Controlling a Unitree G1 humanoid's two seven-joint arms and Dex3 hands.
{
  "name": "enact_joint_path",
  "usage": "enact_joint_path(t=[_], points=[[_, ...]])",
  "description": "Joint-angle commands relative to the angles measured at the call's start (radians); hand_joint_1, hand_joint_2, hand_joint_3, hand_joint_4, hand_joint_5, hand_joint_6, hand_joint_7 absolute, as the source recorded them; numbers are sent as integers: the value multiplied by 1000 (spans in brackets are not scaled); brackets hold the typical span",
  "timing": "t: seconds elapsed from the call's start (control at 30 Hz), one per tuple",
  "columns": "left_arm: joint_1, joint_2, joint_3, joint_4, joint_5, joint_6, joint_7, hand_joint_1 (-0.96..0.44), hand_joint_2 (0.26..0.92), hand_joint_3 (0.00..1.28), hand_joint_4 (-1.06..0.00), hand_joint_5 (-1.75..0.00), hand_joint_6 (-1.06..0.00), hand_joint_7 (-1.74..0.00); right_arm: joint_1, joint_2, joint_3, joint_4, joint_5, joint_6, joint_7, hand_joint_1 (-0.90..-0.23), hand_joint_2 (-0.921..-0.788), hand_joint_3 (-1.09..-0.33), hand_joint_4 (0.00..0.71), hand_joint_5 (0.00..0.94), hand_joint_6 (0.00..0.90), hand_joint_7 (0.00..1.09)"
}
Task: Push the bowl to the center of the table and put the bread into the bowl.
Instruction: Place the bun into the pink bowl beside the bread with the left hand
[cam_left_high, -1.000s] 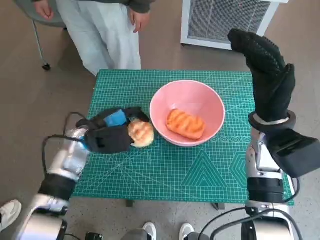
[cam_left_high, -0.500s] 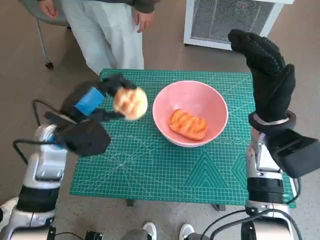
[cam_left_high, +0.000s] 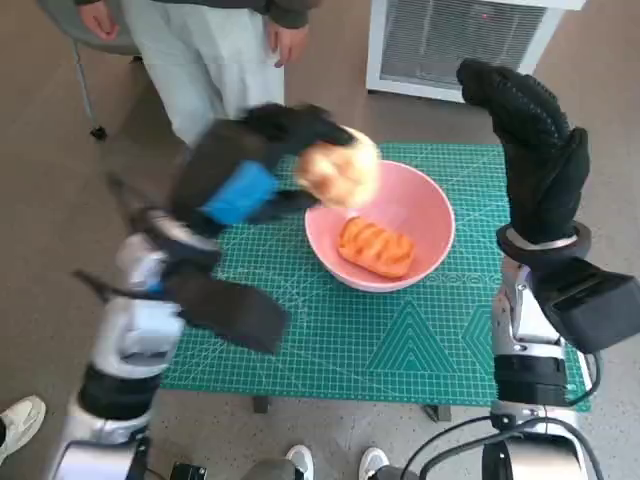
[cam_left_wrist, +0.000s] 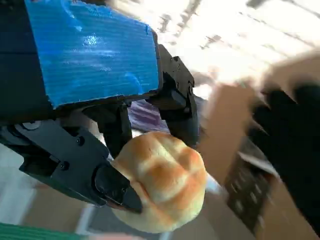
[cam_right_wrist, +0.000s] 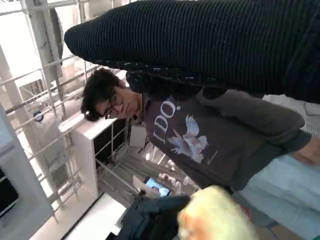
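Note:
My left hand (cam_left_high: 250, 165) holds a round golden bread roll (cam_left_high: 340, 170) in the air, over the far-left rim of the pink bowl (cam_left_high: 425, 205). The left wrist view shows the roll (cam_left_wrist: 162, 180) pinched between black fingers (cam_left_wrist: 115, 187). An orange-glazed loaf (cam_left_high: 373, 246) lies inside the bowl, which stands on the green mat's middle right. My right hand (cam_left_high: 530, 150) is raised upright beside the bowl's right, fingers extended, holding nothing. In the right wrist view the glove (cam_right_wrist: 210, 45) spans the picture and the roll (cam_right_wrist: 215, 220) shows blurred.
The green cutting mat (cam_left_high: 300, 330) covers the small table. A person (cam_left_high: 215, 50) stands at the far edge, also seen as a person (cam_right_wrist: 195, 135) in the right wrist view. A white grille unit (cam_left_high: 455, 40) stands behind the table. Shoes (cam_left_high: 20, 420) show on the floor.
My left hand has lifted the roll off the mat and carried it up and rightward, from beside the bowl to above its rim. The right hand has stayed raised.

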Motion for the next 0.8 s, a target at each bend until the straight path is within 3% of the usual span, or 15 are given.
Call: enact_joint_path(t=[0.03, 0.3, 0.53, 0.67, 0.7, 0.8], points=[[-68, -51, -87, 175, 77, -34, 54, 0, 899, 17, -858, -965, -664, -1140, 14, -5, -4, 10, 16, 5, 12, -745, -921, -783, 293, 2, 71, 617], [-170, -142, -173, 436, 131, -79, 133, 0, 919, 61, -740, -1066, -591, -1250, 14, -4, -5, 19, 13, 0, 12, -746, -921, -783, 293, 2, 67, 618], [-256, -209, -202, 701, 113, -144, 197, 0, 917, 75, -730, -1146, -581, -1197, 18, 3, 1, 21, 11, 0, 11, -749, -921, -782, 293, 2, 66, 618], [-280, -232, -208, 804, 102, -133, 191, 0, 920, 128, -668, -1251, -519, -1217, 23, 4, 3, 16, 10, 0, 12, -750, -921, -782, 292, 1, 65, 619], [-282, -235, -211, 820, 102, -123, 181, -38, 915, 134, -602, -1155, -458, -1142, 24, 3, 4, 14, 10, 0, 12, -749, -921, -782, 292, 1, 65, 619], [-283, -233, -211, 825, 81, -65, 67, -225, 917, 114, -388, -492, -239, -697, 28, 0, 3, 7, 13, 3, 14, -747, -921, -782, 293, 1, 65, 620]])
